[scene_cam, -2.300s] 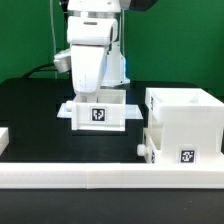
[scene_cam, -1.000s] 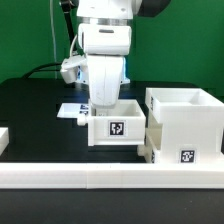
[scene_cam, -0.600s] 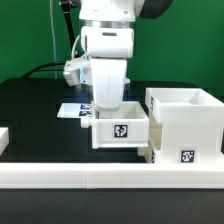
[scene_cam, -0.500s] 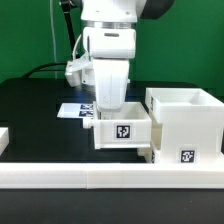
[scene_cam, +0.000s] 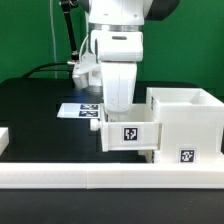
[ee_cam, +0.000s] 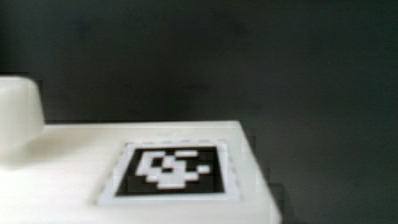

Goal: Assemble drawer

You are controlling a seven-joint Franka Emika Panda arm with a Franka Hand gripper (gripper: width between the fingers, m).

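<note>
In the exterior view my gripper reaches down into a small white tray with a black-and-white tag on its front and is shut on it. The tray's right end touches the left side of the large white casing, which has an open top and a tag low on its front. A second knobbed tray sticks out low at the casing's left, under the held one. The wrist view shows only white surfaces and a tag against the black table. My fingers are hidden there.
The marker board lies on the black table behind the tray. A long low white rail runs along the front edge. Another white piece shows at the exterior view's left. A black cable hangs behind the arm.
My gripper has carried the tray from the exterior view's middle to its right, right up to the casing. The marker board behind is now less covered.
</note>
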